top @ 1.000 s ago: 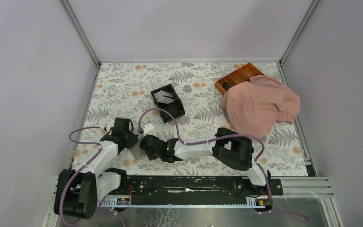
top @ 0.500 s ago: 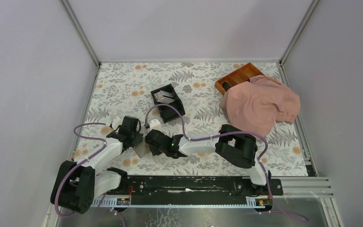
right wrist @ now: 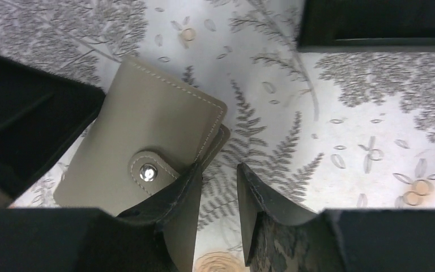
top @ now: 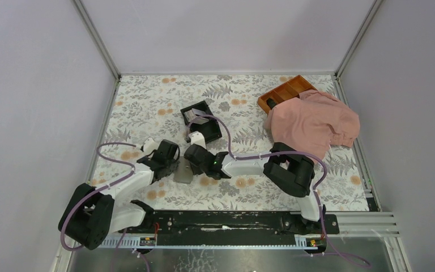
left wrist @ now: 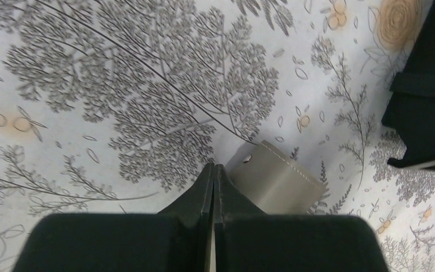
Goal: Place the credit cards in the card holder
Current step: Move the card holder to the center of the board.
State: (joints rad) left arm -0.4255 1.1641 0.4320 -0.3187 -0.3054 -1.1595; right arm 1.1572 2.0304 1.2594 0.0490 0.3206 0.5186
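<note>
Grey-taupe leather lies nearest: the card holder rests closed on the floral tabletop, its strap snapped down, at the near left between the two arms.

The left arm stretches low from its base at the near left corner, forward and to the right. Its wrist is tipped down towards the holder's left edge. The left fingers are pressed together with no gap, their tips just beside the holder's corner.

The right arm folds sharply at the elbow, and its forearm lies low and points left across the tabletop. The right fingers stand slightly apart with bare tabletop showing in the gap. One finger overlaps the holder's near corner, while the other is clear of it.

Just beyond the right wrist stands a black box. In its far compartment is a pale grey stack that looks like the credit cards, though it is too small to count. Farther off at the right, a pink cloth lies heaped. It covers part of an orange-brown tray near the far edge.
</note>
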